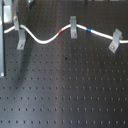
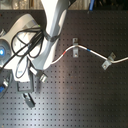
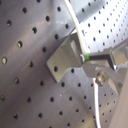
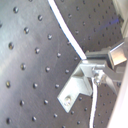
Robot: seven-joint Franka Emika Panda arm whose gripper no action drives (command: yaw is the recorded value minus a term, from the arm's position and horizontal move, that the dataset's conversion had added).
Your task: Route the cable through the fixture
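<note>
Cable [image 3: 75, 27] passes the fixture [image 3: 62, 60] (grey), beside gripper [image 3: 107, 59].

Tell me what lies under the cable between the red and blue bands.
In the first exterior view, the cable passes the middle fixture there, above the black perforated board. The cord sits inside the clip.

White arm [image 2: 49, 35] bent over the board, gripper [image 2: 41, 76] pointing down (finger state unclear)

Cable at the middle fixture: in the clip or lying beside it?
In. In the first exterior view the cable meets the middle fixture between the red band and blue band, crossing it.
</note>
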